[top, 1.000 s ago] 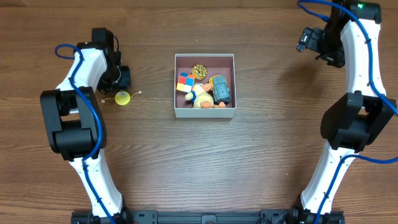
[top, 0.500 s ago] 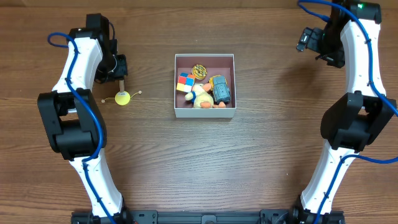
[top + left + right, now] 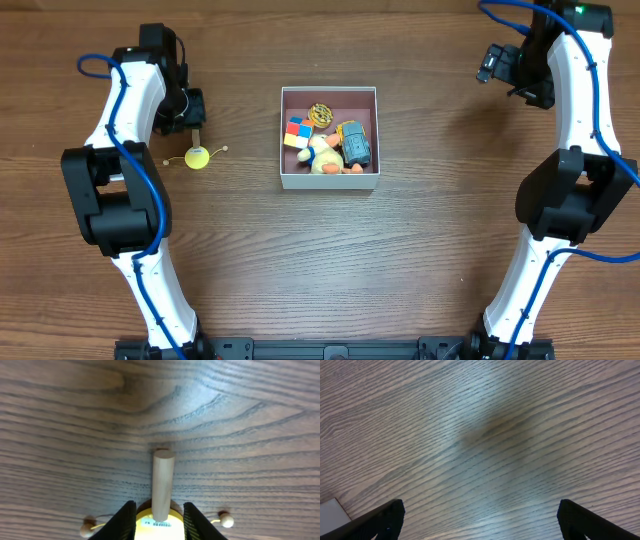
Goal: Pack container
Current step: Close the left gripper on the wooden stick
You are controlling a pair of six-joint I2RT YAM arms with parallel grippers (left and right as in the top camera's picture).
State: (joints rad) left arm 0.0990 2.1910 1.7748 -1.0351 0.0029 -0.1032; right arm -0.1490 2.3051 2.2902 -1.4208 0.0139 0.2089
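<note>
Dark brown wood-grain tabletop (image 3: 300, 260) is smooth with a soft sheen. Pale round peg (image 3: 163, 482) on the yellow toy (image 3: 197, 157) looks like bare wood. Square white-walled container (image 3: 330, 181) looks matt, cardboard-ish.

"What's cut off on your left wrist?"

"The yellow toy (image 3: 155, 519) at six o'clock. The edge takes all but its top, and its label is too small to read. My left claw (image 3: 160, 506) shows fingertips only."

"And the right?"

"My right claw (image 3: 480, 508) is two tips, at eight and four o'clock. The container (image 3: 331, 516) is a white sliver by the eight o'clock one."
</note>
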